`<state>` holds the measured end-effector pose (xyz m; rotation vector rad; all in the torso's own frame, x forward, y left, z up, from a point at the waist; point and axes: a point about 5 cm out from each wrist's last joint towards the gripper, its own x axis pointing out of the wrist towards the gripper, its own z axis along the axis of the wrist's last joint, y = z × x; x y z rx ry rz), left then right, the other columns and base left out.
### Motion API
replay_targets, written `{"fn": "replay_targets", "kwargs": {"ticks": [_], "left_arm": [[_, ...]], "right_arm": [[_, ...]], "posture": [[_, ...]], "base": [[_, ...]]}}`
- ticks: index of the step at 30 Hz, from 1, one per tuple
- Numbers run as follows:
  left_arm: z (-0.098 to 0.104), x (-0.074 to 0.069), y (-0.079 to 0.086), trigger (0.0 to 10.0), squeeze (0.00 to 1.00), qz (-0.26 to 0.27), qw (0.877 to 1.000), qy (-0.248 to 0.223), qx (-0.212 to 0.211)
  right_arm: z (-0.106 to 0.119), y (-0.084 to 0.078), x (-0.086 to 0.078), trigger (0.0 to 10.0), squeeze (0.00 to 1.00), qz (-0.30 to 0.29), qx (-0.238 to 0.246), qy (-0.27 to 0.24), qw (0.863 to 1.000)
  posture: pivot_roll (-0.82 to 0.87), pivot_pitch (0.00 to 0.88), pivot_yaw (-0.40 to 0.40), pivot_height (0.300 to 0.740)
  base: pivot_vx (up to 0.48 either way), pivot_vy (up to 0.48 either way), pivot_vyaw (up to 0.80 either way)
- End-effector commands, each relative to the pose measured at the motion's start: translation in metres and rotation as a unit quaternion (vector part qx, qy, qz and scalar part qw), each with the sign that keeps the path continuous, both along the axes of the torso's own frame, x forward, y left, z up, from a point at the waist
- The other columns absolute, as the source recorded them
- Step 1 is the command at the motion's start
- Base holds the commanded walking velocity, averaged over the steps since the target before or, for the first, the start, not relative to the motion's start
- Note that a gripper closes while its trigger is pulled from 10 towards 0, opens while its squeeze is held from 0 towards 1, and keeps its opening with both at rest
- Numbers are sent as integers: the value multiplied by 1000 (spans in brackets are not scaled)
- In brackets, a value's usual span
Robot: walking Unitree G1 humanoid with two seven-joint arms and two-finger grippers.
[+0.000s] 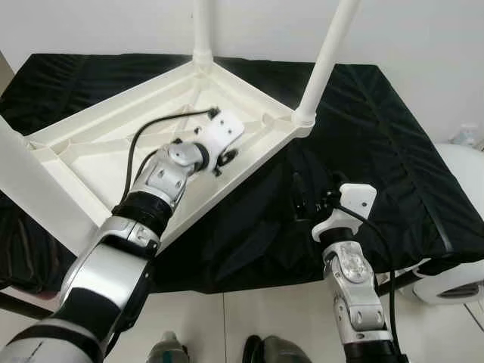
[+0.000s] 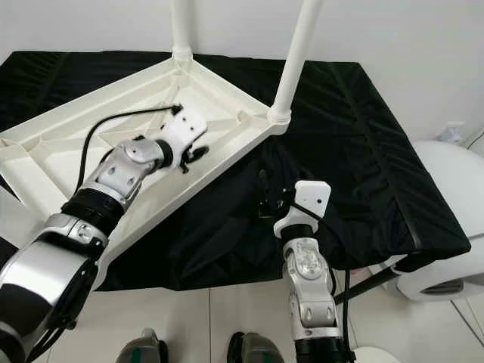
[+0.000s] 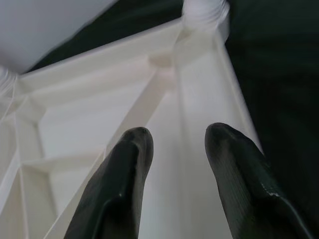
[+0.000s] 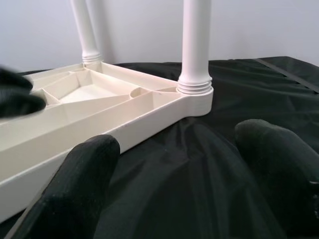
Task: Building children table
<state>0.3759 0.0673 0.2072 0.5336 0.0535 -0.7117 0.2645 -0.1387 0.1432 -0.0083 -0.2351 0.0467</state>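
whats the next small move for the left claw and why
Probably draw the left claw back off the upturned white tabletop: its fingers are open, over the ribbed underside inside the rim, while the right claw waits open over the black cloth.

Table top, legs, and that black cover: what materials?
Table top: likely moulded plastic, cream and semi-gloss, with ribs cast into its underside. Legs: seemingly the same plastic, smooth tubes ending in ringed collars. Black cover: woven fabric, matte, creased and draping over the edge.

Open black cloth (image 1: 393, 151) to our right, upturned tabletop (image 1: 98, 151) and upright legs (image 1: 325, 60) blocking our left.
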Motion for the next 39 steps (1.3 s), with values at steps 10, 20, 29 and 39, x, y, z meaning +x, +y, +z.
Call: {"fn": "replay_targets", "kwargs": {"ticks": [10, 20, 29, 39], "left_arm": [[24, -45, -10, 10000, 0, -84, 993, -10, -77], [2, -79, 12, 10000, 0, -44, 995, -20, -91], [-18, -99, 17, 10000, 0, 19, 994, -12, -105], [-34, -115, 27, 10000, 0, 75, 990, -15, -119]], "right_arm": [[-7, 9, 21, 10000, 0, 17, -12, 30, 999], [-1, 6, 41, 10000, 0, 26, -30, 18, 999], [0, 4, 56, 10000, 0, 37, -41, 18, 998], [2, 5, 65, 10000, 0, 44, -48, 15, 998]], "posture": [[34, 58, -43, 740], [75, 65, -73, 740], [97, 68, -93, 740], [116, 70, -109, 740]], "base": [[0, 0, 0], [0, 0, 0], [0, 0, 0], [0, 0, 0]]}}
